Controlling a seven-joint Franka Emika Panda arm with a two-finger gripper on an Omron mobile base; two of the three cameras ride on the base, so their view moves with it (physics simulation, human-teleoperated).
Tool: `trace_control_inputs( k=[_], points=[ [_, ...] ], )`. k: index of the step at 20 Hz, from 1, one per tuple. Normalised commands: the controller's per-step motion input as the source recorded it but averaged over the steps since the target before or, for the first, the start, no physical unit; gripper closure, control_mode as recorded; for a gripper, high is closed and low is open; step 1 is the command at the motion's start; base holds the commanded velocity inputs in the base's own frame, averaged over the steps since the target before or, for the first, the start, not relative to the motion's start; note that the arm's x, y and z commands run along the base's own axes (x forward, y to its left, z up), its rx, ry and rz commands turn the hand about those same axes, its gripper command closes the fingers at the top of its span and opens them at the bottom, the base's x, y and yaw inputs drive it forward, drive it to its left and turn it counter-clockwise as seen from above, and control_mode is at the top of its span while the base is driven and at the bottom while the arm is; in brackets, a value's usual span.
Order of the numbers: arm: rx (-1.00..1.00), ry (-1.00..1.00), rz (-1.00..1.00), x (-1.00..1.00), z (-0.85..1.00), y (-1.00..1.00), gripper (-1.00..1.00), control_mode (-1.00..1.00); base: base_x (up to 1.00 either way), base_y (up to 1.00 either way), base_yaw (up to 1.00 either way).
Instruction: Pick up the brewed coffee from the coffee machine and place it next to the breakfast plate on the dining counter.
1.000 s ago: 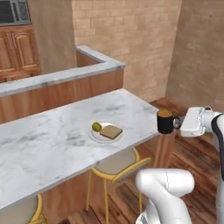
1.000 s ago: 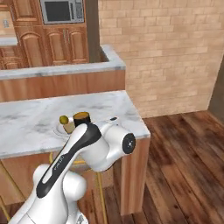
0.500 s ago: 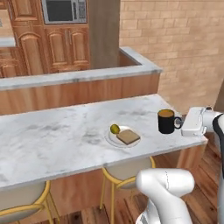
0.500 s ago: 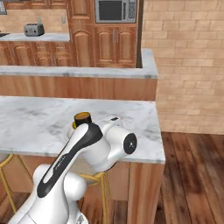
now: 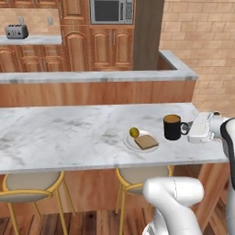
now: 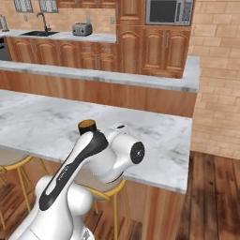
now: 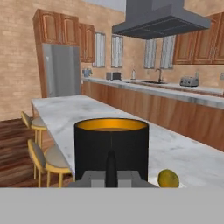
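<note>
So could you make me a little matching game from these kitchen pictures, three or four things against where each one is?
Things:
1. black mug of brown coffee
2. slice of brown toast
3. silver toaster
4. built-in microwave

Places:
A. on the far worktop by the brick wall
B. set into the wooden cabinets
C. held by its handle in the shut gripper
D. on the small pale plate

Pairs: 1-C, 2-D, 3-A, 4-B

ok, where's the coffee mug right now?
In the left base view the mug is over the dining counter, just right of the breakfast plate, with the gripper shut on its handle from the right.
</note>
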Motion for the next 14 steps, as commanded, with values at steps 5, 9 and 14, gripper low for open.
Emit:
trace_control_inputs(
  k=[5,9,14],
  points=[
    [0.0,-0.01,0.1,0.53,-0.11,-0.07,1.0,-1.0,0.16,0.0,0.06],
    [0.0,0.0,0.0,0.65,-0.03,-0.28,1.0,-1.0,0.0,0.0,0.0],
    [0.0,0.0,0.0,0.6,-0.02,-0.43,1.0,-1.0,0.0,0.0,0.0]
  ],
)
